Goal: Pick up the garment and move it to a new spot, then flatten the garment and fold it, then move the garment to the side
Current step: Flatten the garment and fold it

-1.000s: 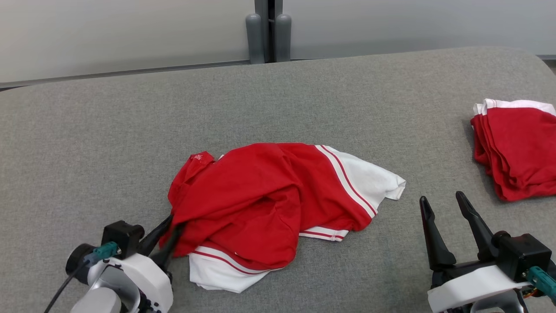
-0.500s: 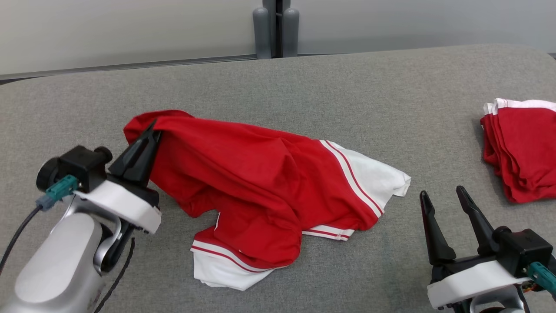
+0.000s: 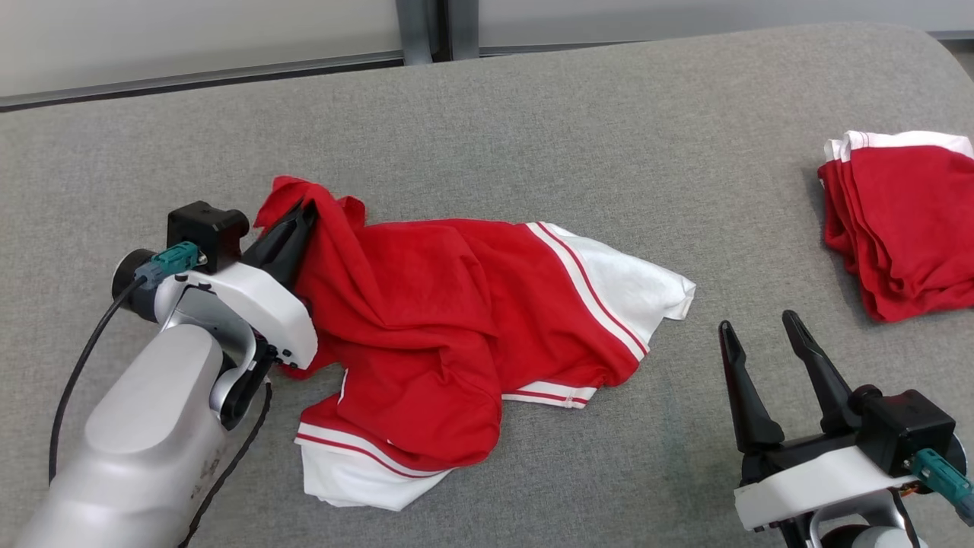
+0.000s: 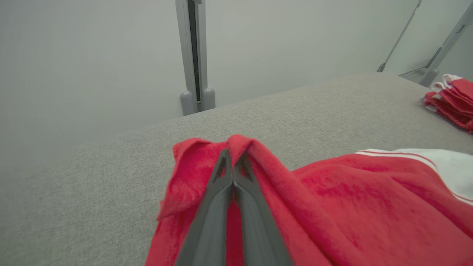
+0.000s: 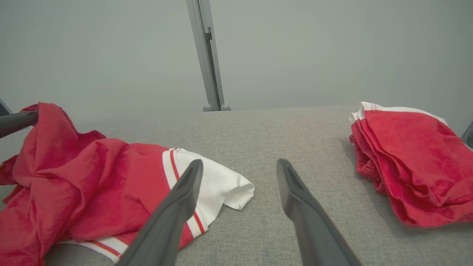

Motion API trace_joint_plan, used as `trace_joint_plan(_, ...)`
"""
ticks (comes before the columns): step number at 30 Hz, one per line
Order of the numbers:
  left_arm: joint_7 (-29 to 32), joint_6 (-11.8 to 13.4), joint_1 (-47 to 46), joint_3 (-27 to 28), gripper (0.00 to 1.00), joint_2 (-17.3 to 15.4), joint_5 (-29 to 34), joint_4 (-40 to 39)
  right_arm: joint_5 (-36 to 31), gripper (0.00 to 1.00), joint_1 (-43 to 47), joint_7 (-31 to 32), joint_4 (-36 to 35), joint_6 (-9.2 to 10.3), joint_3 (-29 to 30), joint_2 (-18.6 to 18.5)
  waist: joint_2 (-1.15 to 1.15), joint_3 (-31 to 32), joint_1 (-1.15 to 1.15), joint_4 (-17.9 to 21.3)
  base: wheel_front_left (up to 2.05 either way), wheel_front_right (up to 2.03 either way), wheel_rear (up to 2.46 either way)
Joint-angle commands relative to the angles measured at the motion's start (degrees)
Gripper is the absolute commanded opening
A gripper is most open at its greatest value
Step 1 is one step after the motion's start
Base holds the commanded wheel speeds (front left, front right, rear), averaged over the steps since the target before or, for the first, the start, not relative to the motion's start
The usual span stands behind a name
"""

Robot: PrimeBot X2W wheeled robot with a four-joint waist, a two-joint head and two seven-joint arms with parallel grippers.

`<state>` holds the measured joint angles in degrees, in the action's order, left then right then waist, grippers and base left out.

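Light even, diffuse, fairly bright across your three views. Soft-edged shadows lie under the folds of the garment (image 3: 426, 320) and on the 9 o'clock side of the folded stack (image 3: 905, 228). In your left wrist view the left end effector (image 4: 233, 158) blurs toward 6 o'clock; nearby fabric goes soft too.

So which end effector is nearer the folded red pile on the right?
Right. The right end effector stands open, near the folded pile and left of it; the left end effector is farther left, shut on the crumpled garment.

Garment (image 5: 92, 192) and folded pile (image 5: 410, 162), partly beyond the right wrist view
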<state>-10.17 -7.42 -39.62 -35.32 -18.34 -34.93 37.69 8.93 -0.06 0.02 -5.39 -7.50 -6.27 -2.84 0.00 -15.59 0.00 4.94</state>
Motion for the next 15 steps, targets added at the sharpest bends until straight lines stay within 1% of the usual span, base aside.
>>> trace_joint_plan(1, -0.72, -0.07, -1.59, -1.09, 0.49, 0.24, -1.22, 1.71, 0.14, 1.00, -0.91, -0.37, 0.06, 0.02, 0.07, -0.12, 0.00, -0.58, 0.00, 0.20, 0.00, 0.00, 0.00)
trace_joint_plan(2, -1.17, -0.08, -1.95, -1.80, 1.00, 0.20, -1.96, 2.61, 0.13, 1.00, -0.94, -0.43, 0.07, 0.02, 0.12, -0.12, 0.00, -0.70, 0.00, 0.16, 0.00, 0.00, 0.00)
trace_joint_plan(5, -3.24, -0.09, -2.50, -3.02, 1.00, 0.03, -3.66, 3.60, -0.17, 1.00, -0.90, -0.48, 0.01, 0.02, 0.46, -0.12, 0.00, -0.79, 0.00, -0.27, 0.00, 0.00, 0.00)
trace_joint_plan(9, -4.84, -0.09, -0.13, -1.60, 1.00, -0.82, -5.62, 1.86, -0.47, 1.00, -0.79, -0.46, -0.16, 0.02, 0.98, -0.12, 0.00, -0.43, 0.00, -1.34, 0.00, 0.00, 0.00)
trace_joint_plan(11, -5.01, -0.09, 1.12, 1.18, 1.00, -1.50, -5.36, -1.04, -0.60, 1.00, -0.74, -0.48, -0.32, 0.02, 1.31, -0.11, 0.00, -0.32, 0.00, -2.19, 0.00, 0.00, 0.00)
trace_joint_plan(15, -5.02, 2.33, 8.11, 9.47, 1.00, -1.95, -1.98, -9.76, -0.58, 1.00, -0.85, -0.49, -0.38, 0.02, 1.61, -0.12, 0.00, 0.00, 0.00, -3.71, 0.00, 0.00, 0.00)
